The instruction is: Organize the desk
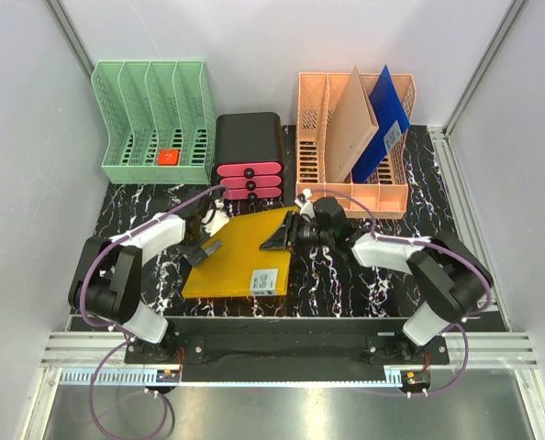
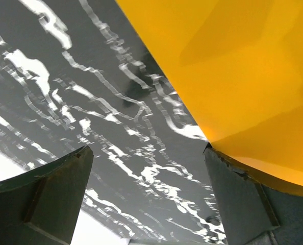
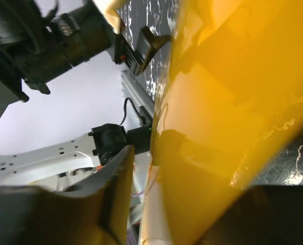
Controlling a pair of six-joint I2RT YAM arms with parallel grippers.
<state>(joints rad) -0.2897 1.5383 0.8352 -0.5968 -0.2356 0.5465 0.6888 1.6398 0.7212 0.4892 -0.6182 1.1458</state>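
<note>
Table [image 1: 332, 280], black with white veining, lies under both arms. One yellow folder [image 1: 240, 257] is tilted over it; the folder's white label [image 1: 267, 280], nearer than the right pincer [image 1: 286, 236], is too small to read. The left pincer [image 1: 204, 247] gapes wide at the folder's left edge. The right pincer straddles its far corner; whether it pinches, I cannot tell. Beyond both stand one green rack [image 1: 153, 119], one peach rack [image 1: 318, 119] and one black unit [image 1: 249, 137] with three pink drawers.
</note>
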